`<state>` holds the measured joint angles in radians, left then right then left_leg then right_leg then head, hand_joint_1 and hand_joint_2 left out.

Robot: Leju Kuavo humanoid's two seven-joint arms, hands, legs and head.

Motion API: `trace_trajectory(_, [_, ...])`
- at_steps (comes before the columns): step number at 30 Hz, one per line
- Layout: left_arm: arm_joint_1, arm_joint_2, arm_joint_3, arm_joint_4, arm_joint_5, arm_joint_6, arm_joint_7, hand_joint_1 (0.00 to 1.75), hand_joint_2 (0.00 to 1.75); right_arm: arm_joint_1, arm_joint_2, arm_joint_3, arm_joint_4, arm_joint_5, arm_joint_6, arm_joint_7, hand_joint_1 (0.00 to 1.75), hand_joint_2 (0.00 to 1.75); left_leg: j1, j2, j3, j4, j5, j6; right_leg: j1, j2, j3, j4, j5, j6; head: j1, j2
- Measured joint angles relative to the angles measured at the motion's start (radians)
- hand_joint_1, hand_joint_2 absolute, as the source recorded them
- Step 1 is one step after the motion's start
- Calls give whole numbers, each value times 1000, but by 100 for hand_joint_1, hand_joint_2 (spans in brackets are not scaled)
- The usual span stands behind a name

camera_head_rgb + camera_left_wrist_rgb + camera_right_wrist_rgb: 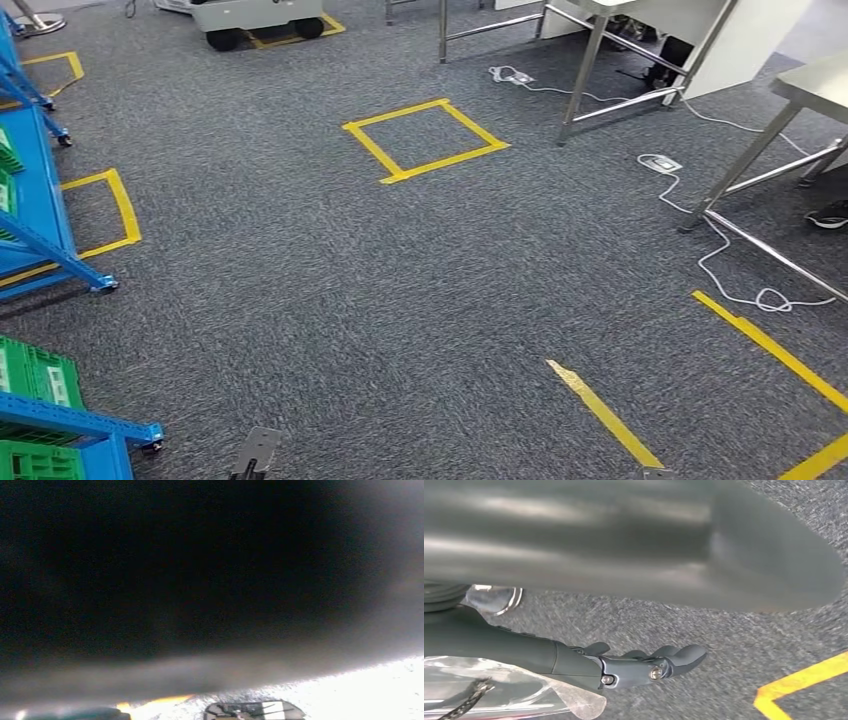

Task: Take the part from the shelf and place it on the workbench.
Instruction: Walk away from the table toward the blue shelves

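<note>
A clear plastic bag with a dark chain-like part inside (489,690) was seen in the right wrist view, pressed against the grey right hand (634,667) but not carried by it. The bag was judged not to be grasped, as the visible fingers (679,657) were stretched out. The state of the left hand could not be told, as its wrist view was dark and blurred. In the head view the blue metal shelf (40,200) with green plastic crates (35,370) was placed at the left, and the steel-legged workbench (820,85) at the far right, well apart from it. The approach to the shelf was judged to be the step in hand. The turn should be made left towards the shelf, and the white cables (700,230) on the floor should be avoided, and the bag should be kept from swinging or slipping.
</note>
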<state>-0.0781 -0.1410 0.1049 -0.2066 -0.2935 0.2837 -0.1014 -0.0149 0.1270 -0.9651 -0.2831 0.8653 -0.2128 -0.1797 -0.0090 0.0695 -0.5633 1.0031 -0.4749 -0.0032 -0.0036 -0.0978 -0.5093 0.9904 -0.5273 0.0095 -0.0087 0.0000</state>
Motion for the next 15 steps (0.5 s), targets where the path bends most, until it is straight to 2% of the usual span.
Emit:
trace_trajectory(2, [2, 1, 0, 0, 2, 0, 0, 0, 0, -3, 0, 2, 0, 0, -1, 1, 0, 0, -3, -16, -1, -6, 0, 11, 0, -17, 4, -1, -4, 10, 0, 0])
trace_trajectory(3, [4, 2, 0, 0, 3, 0, 0, 0, 0, -5, 0, 3, 0, 1, -2, 1, 0, 0, -2, -26, 1, -10, 2, 17, -2, -10, 4, 1, -9, 16, 1, 0])
trace_trajectory(4, [5, 2, 0, 0, 4, -1, 0, 0, 0, -7, 0, 5, 0, 1, -2, 1, 0, 0, 0, -36, 3, -14, 4, 23, -5, 11, -2, 17, -23, 20, 3, 0])
trace_trajectory(5, [3, 2, 0, 0, 5, -1, 0, 0, 0, -8, 0, 6, 0, 2, -3, 1, 0, 0, 3, -47, 5, -18, 7, 29, -7, 39, -19, 55, -47, 24, 5, 0])
trace_trajectory(6, [2, 2, 0, 0, 5, -1, 0, 0, 0, -7, 0, 7, 0, 2, -3, 1, 0, 0, 4, -58, 5, -19, 8, 33, -8, 68, -49, 115, -77, 25, 8, 0])
trace_trajectory(7, [0, 1, 0, 0, 5, -2, 0, 0, 0, -5, 0, 7, 0, 2, -4, 1, 0, 0, 4, -70, 5, -19, 8, 35, -9, 85, -86, 188, -107, 26, 10, 0])
trace_trajectory(8, [0, 1, 0, 0, 6, -2, 0, 0, 0, -3, 0, 7, 0, 2, -4, 1, 0, 0, 3, -84, 5, -18, 8, 37, -9, 92, -121, 253, -126, 26, 11, 0])
trace_trajectory(9, [1, 1, 0, 0, 7, -3, 0, 0, 0, -1, 0, 7, 0, 2, -4, 2, 0, 0, 2, -97, 6, -18, 8, 37, -9, 95, -144, 288, -126, 27, 10, 0])
trace_trajectory(10, [2, 1, 0, 0, 8, -3, 0, 0, 0, 1, 0, 7, 0, 2, -4, 2, 0, 0, 2, -112, 7, -17, 8, 37, -9, 97, -149, 281, -106, 26, 10, 0])
trace_trajectory(11, [3, 1, 0, 0, 9, -3, 0, 0, 0, 1, 0, 7, 0, 2, -5, 2, 0, 0, 2, -126, 8, -17, 7, 36, -10, 102, -134, 236, -69, 25, 10, 0])
trace_trajectory(12, [4, 1, 0, 0, 10, -3, 0, 0, 0, 1, 0, 8, 0, 2, -5, 3, 0, 0, 3, -139, 9, -16, 6, 35, -12, 119, -107, 168, -27, 24, 11, 0])
trace_trajectory(13, [3, 1, 0, 0, 10, -4, -1, 0, 0, 1, 0, 8, 0, 2, -5, 2, 0, 0, 2, -152, 9, -13, 5, 31, -16, 149, -79, 101, 2, 24, 11, 0])
trace_trajectory(14, [2, 1, 0, 0, 10, -4, -1, 0, 0, 1, 0, 8, 0, 3, -5, 2, 0, 0, 2, -164, 6, -10, 4, 26, -19, 174, -56, 51, 18, 24, 10, 0])
trace_trajectory(15, [2, 1, 0, 0, 11, -4, -1, 0, 0, 1, 0, 9, 0, 3, -5, 2, 0, 0, 3, -175, 1, -8, 5, 19, -21, 193, -42, 25, 21, 23, 10, 0])
